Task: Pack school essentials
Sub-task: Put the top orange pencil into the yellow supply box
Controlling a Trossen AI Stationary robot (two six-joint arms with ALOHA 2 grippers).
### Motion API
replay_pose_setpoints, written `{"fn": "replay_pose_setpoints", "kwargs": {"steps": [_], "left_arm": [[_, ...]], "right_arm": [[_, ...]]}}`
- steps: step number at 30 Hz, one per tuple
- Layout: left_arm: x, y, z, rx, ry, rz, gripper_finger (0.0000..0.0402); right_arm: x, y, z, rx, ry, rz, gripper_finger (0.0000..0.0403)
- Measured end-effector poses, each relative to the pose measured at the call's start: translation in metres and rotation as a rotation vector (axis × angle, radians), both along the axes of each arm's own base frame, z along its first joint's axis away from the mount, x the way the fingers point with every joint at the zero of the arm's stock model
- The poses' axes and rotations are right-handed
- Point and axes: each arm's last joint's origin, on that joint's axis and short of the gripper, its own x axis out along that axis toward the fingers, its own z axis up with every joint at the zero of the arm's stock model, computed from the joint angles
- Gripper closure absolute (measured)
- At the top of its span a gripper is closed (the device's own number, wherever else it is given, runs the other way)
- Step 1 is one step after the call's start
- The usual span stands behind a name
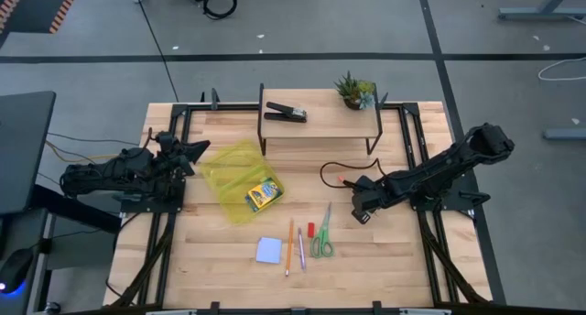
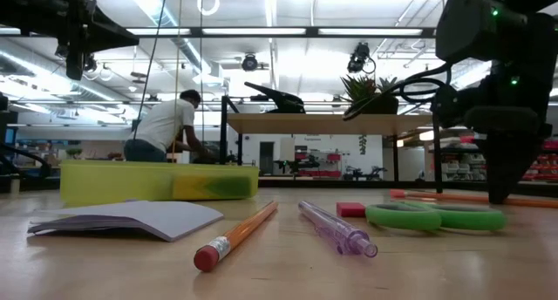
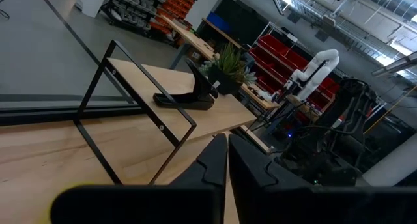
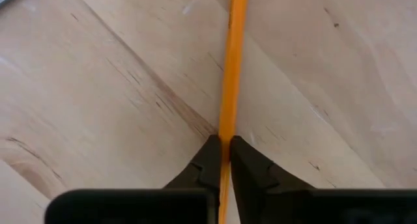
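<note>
Down at centre-right of the high view, the right gripper (image 4: 222, 160) pinches a thin orange pencil (image 4: 229, 68) lying on bare wood. Farther left, open planks separate it from the green-handled scissors (image 1: 321, 244). Far left, the left gripper (image 3: 227, 160) is closed on nothing beside the table's edge (image 1: 146, 132).

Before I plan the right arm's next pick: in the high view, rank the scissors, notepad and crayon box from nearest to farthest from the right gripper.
From the right gripper:
1. Scissors, just toward the front edge.
2. Crayon box, in the yellow tray; close to the notepad's distance, slightly nearer.
3. Notepad, farther along the front.
</note>
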Motion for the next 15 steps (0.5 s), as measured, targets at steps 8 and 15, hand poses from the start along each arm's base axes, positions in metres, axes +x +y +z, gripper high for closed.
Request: {"fn": "replay_pose_setpoints", "kwargs": {"steps": [8,15], "left_arm": [[0.000,0.000,0.000,0.000,0.000,0.000,0.0387],[0.000,0.000,0.000,0.000,0.001,0.000,0.0378]], "right_arm": [[0.002,0.001,0.002,0.020,0.000,-0.003,0.0377],[0.013,0.004,0.014,0.009,-0.044,0.032,0.0377]]}}
